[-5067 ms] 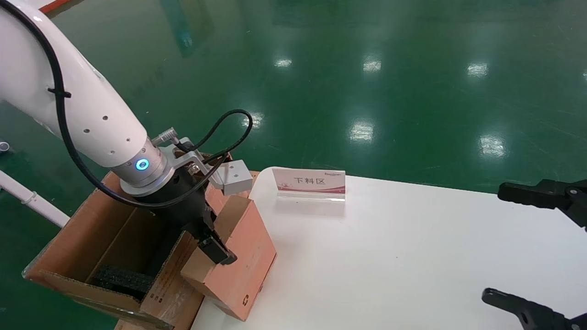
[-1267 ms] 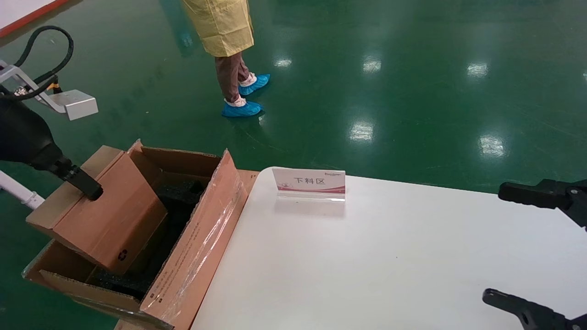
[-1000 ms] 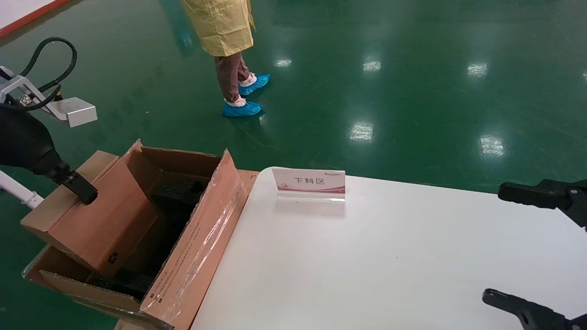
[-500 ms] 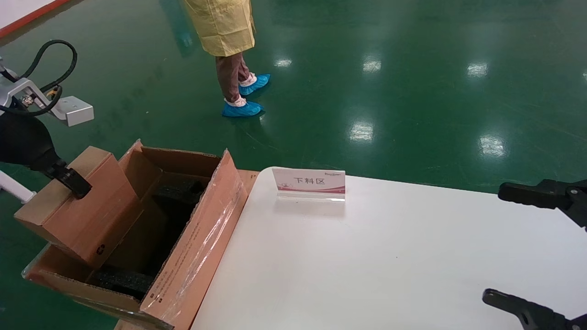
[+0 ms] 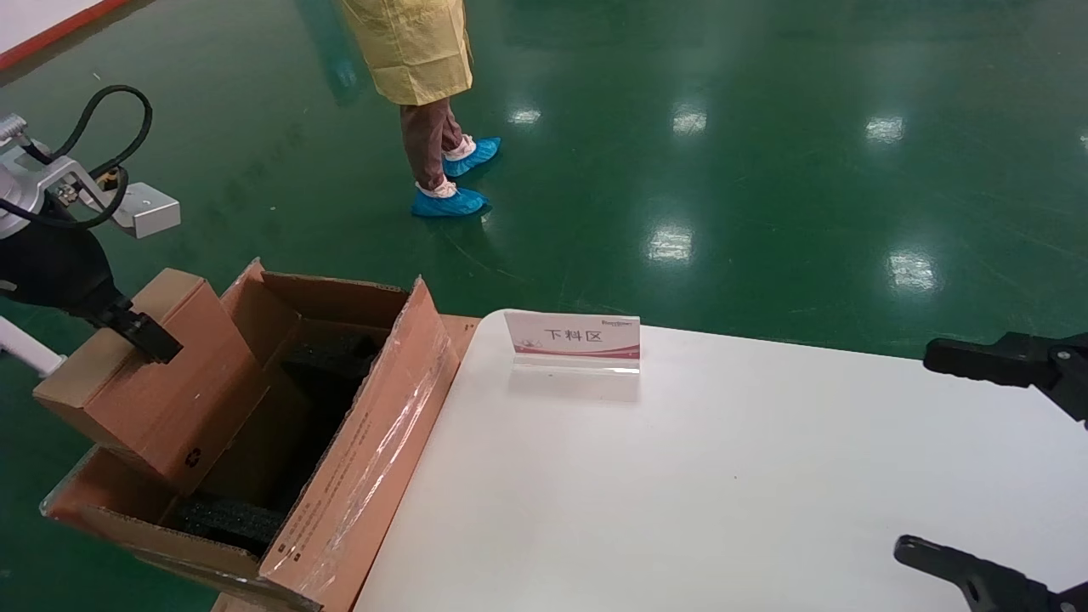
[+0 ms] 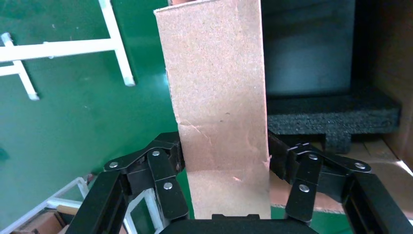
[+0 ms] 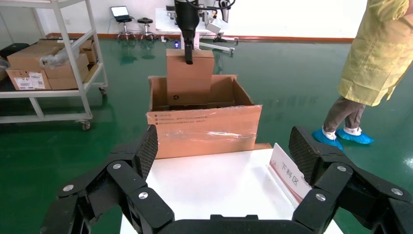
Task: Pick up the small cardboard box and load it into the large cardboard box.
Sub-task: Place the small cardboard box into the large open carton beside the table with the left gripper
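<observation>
My left gripper (image 5: 140, 336) is shut on the small cardboard box (image 5: 161, 382), a plain brown carton with a black recycling symbol near its lower corner. It holds the carton tilted over the left part of the large cardboard box (image 5: 357, 459), whose flaps stand open with black foam (image 5: 225, 520) inside. In the left wrist view the carton (image 6: 219, 97) sits clamped between both fingers, above the foam (image 6: 336, 114). In the right wrist view both cartons show across the table, the small one (image 7: 189, 73) partly inside the large one (image 7: 204, 129). My right gripper (image 7: 224, 151) is open and empty.
A white table (image 5: 722, 476) carries a small sign stand (image 5: 574, 340) near its far edge. A person in a yellow gown and blue shoe covers (image 5: 421, 85) stands on the green floor beyond. A shelf rack with cartons (image 7: 48, 63) stands off to the side.
Over five seconds my left gripper carried the small carton from the table's left edge over the large carton. In the last second it shifted a little right and slightly up.
</observation>
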You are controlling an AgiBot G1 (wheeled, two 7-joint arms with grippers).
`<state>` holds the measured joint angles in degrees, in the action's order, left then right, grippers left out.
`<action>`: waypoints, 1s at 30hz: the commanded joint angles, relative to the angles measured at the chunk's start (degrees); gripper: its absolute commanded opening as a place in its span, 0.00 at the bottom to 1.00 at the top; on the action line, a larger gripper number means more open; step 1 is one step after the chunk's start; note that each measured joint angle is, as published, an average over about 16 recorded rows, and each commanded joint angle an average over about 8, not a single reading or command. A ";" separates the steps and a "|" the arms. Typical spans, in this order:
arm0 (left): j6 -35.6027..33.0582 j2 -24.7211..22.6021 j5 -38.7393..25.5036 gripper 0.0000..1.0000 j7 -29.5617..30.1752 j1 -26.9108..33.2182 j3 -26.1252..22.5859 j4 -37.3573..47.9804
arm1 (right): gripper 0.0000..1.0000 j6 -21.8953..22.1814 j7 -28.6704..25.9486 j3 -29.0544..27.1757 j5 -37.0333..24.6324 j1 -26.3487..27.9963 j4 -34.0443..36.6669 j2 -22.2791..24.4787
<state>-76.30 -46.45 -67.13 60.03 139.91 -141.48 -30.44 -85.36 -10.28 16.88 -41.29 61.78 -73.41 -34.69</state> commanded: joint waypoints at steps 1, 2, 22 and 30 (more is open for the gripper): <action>0.60 -0.01 -0.13 0.00 0.24 -0.31 -0.04 0.07 | 1.00 0.00 0.00 0.01 0.00 0.00 0.00 0.00; 0.89 0.00 -0.13 0.00 0.29 -0.42 -0.01 0.10 | 1.00 0.00 0.00 0.01 0.01 0.00 0.00 0.00; 3.98 -0.81 0.01 0.00 0.51 -2.96 0.35 1.23 | 1.00 0.03 0.04 0.07 0.05 0.02 0.00 0.03; 4.68 -1.41 -0.07 0.00 1.14 -4.79 0.19 1.84 | 1.00 0.04 0.05 0.10 0.07 0.02 0.00 0.04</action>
<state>-71.61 -47.85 -67.17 61.16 135.12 -141.27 -28.63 -85.32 -10.23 16.98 -41.22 61.80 -73.41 -34.65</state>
